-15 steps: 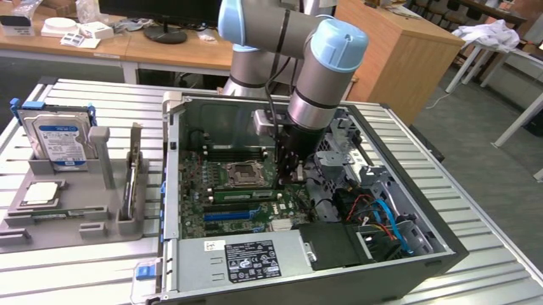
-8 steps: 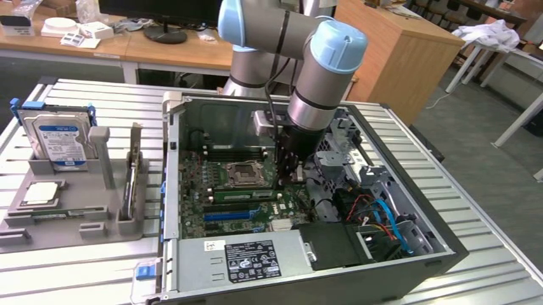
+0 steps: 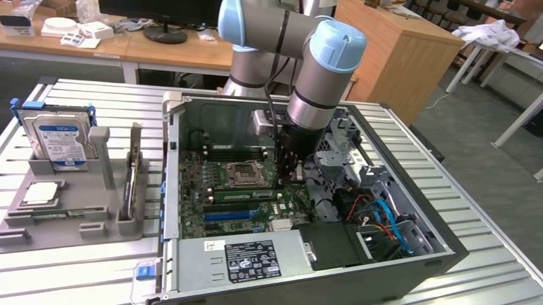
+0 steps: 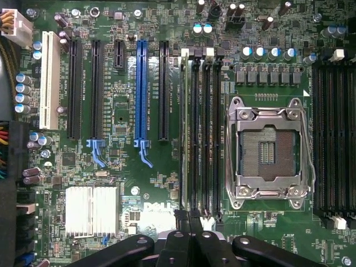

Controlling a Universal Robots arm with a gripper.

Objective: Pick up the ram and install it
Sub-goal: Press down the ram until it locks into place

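Ram (image 4: pixel 184 128) seated in slot, gripper (image 4: pixel 189 222) (upright arm) above

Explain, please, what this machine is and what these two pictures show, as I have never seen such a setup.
It is a robot arm reaching into an open computer case on a slatted table. One camera watches from outside; the other sits on the wrist, looking past the gripper at the motherboard, its memory slots and empty processor socket. At the exterior view's left, a grey tray holds a hard drive. Whether the gripper holds the ram, I cannot tell.
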